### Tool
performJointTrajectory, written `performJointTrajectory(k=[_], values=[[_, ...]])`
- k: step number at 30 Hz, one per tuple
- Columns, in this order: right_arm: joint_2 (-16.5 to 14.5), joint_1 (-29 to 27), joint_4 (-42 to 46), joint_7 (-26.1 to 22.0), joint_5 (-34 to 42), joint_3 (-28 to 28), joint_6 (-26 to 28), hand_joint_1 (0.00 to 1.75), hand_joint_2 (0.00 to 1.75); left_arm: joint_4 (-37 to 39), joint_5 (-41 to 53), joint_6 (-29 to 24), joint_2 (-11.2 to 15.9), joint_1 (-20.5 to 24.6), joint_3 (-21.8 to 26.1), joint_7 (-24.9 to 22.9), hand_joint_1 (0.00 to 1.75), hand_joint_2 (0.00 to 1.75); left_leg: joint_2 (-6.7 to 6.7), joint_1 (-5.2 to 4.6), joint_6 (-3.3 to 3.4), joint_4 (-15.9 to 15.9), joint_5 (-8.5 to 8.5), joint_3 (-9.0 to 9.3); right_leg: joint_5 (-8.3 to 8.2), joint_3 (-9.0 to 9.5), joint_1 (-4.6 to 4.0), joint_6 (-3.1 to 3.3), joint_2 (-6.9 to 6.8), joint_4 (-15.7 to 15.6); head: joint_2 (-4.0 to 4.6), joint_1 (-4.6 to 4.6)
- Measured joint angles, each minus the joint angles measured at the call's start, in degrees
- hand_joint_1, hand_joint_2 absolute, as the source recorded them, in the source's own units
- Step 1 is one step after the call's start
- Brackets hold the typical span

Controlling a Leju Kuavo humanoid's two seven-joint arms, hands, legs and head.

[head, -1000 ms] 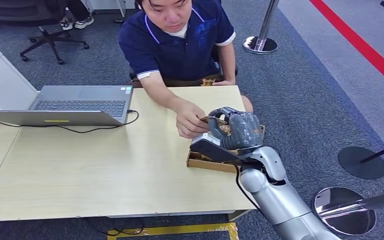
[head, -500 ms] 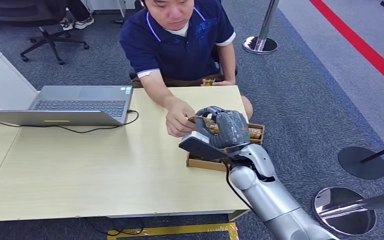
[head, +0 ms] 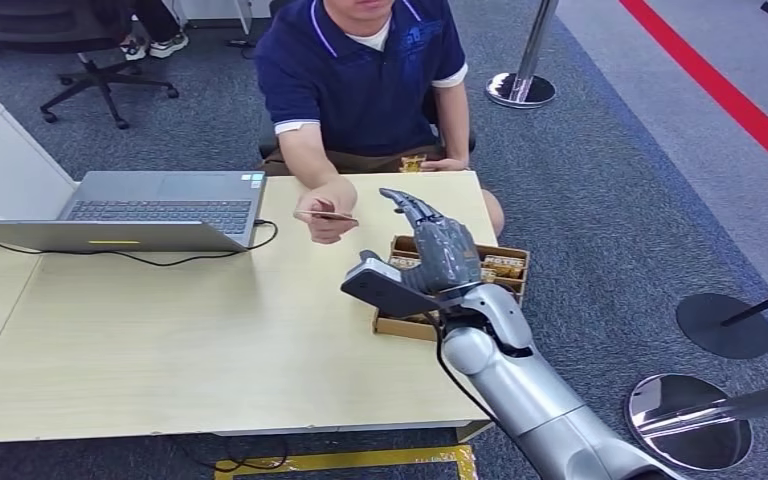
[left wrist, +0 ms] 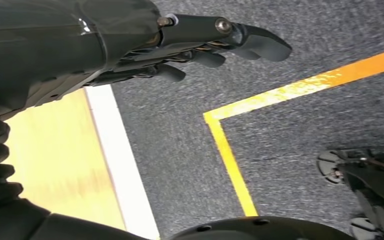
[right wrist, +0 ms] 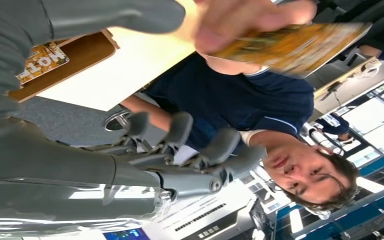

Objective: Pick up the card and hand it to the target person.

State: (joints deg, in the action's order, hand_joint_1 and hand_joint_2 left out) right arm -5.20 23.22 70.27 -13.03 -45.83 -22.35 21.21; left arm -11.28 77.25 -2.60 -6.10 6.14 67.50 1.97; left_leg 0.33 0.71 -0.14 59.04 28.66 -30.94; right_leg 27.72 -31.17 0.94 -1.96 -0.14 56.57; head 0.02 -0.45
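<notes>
Released a moment ago, the card (head: 326,215) now sits pinched in the person's hand (head: 326,207), at ten o'clock from the robot's right hand (head: 438,248), whose fingers are spread wide and empty above the card box (head: 508,262); left hand (left wrist: 200,45) hangs loosely open.

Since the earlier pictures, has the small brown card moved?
Yes. The small brown card, now in the person's hand, has moved away from the cardboard box toward the grey laptop.

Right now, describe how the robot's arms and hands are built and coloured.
The right arm is smooth silver, rounded at the joints, with a thin black cable beside it. The right hand is dark grey with jointed fingers and a boxy grey wrist block. The left hand is glossy black-grey, with metal pins showing.
</notes>
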Motion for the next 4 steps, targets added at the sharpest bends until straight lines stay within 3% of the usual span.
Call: performJointTrajectory(k=[4], values=[[0.1,0.2,0.0,0.0,0.5,0.0,0.9,0.00,1.75,0.0,-0.1,-0.3,0.0,0.0,0.3,-0.3,0.00,0.00,0.00,0.00,0.00,0.0,0.00,0.01,0.00,0.00,0.00,0.00,0.00,0.0,-0.01,0.01]])
